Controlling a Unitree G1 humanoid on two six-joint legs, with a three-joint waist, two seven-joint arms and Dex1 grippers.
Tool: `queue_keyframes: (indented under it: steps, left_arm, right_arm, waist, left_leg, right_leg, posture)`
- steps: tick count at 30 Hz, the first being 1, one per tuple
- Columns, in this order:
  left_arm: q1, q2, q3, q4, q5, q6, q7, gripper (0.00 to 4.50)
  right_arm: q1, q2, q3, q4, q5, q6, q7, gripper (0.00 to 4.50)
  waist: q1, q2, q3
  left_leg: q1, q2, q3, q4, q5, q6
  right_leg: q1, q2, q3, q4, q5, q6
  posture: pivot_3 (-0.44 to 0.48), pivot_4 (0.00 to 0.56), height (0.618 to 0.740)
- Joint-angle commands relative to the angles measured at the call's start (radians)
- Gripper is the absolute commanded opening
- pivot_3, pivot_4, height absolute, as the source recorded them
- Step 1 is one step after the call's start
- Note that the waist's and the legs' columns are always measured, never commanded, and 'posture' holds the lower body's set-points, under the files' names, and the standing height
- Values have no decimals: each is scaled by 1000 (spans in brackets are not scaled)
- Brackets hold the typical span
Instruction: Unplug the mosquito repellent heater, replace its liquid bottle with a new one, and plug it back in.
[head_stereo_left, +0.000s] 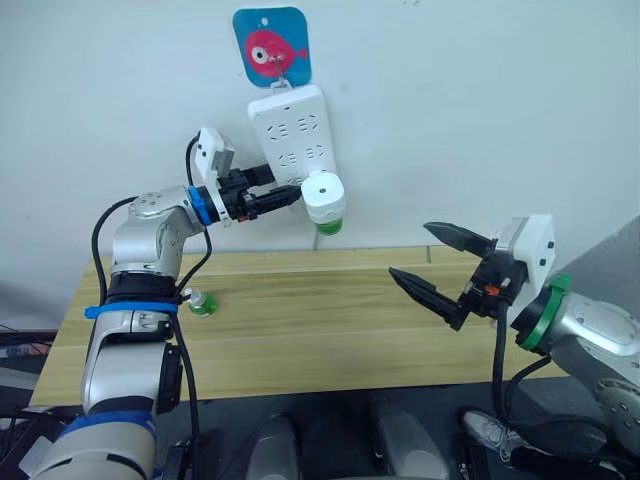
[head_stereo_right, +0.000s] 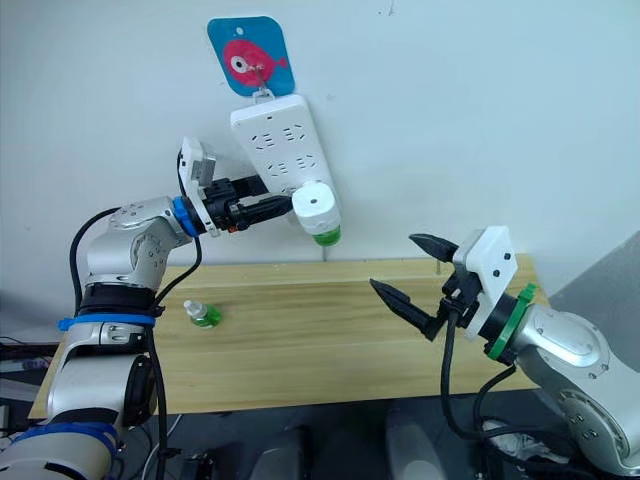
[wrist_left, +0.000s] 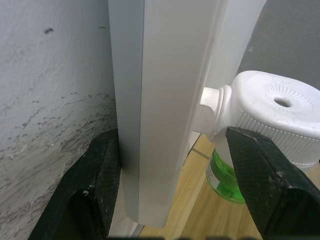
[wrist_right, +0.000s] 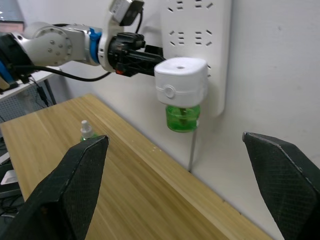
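Mosquito repellent heater plugged into wall-hung power strip, green bottle beneath it, left gripper straddling the strip's lower edge, fingers apart, right gripper wide over the worktop, spare bottle near its left edge.

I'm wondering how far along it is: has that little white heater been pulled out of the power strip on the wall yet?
No, the mosquito repellent heater sits plugged into the power strip, its green bottle hanging beneath.

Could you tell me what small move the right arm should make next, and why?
Probably reach the open right gripper toward the mosquito repellent heater: it is plugged into the power strip, whose edge the left gripper brackets, and the right fingers hang apart over the table.
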Motion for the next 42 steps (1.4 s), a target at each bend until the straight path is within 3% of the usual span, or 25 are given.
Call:
queue_keyframes:
  steps: [1,4,10,11,17,21,28,38,42]
  left_arm:
    - [-33,-1,8,-46,-10,-10,-13,3383]
    - [-30,2,10,-47,-12,-6,-13,3020]
    - [-11,5,6,-83,-17,10,-16,1442]
    - [-9,5,6,-88,-17,12,-16,1347]
    - [0,3,7,-123,-19,31,-11,1341]
    - [1,3,5,-131,-15,33,-10,1341]
    - [2,3,2,-136,-9,29,-10,1341]
    - [12,0,4,-155,-13,36,4,1340]
    - [13,0,3,-153,-8,32,11,1340]
  right_arm:
    - [-29,5,7,-41,31,7,-23,4500]
    - [-73,19,31,-39,39,47,-85,4500]
    - [-184,85,204,-29,-132,113,-261,4500]
    - [-198,104,232,-23,-173,114,-294,4500]
    - [-316,273,387,48,-354,151,-445,4500]
    - [-370,357,439,95,-409,177,-463,4500]
    - [-464,462,443,217,-490,189,-463,4500]
    - [-561,524,439,349,-554,208,-419,4500]
    - [-570,534,439,367,-572,210,-403,3521]
  waist:
    - [0,0,0]
    - [-1,0,0]
    - [-1,0,0]
    - [-1,0,0]
    - [-4,0,0]
    - [-3,0,0]
    - [-4,1,0]
    - [-5,1,0]
    - [-5,1,0]
  left_leg:
    - [0,0,0,0,0,0]
    - [0,0,0,0,0,0]
    - [-3,0,-2,0,0,0]
    - [-4,0,-2,1,0,0]
    - [-6,0,-3,1,0,0]
    - [-7,0,-4,1,0,0]
    - [-8,0,-5,1,0,0]
    - [-15,-1,-6,2,1,-1]
    - [-15,-1,-6,2,1,-1]
  right_leg:
    - [0,0,0,0,0,0]
    - [0,0,0,0,0,0]
    - [-2,0,-2,0,0,0]
    - [-3,0,-2,0,0,0]
    - [-6,0,-2,2,0,0]
    - [-7,0,-4,2,0,0]
    - [-8,-1,-4,2,0,-1]
    - [-16,-2,-6,6,1,-1]
    - [-16,-2,-6,7,1,-1]
  posture:
    - [-226,235,740]
    - [-224,232,740]
    - [-213,226,740]
    - [-213,226,740]
    - [-205,220,740]
    - [-205,220,740]
    - [-198,216,740]
    - [-192,215,740]
    - [-190,214,740]
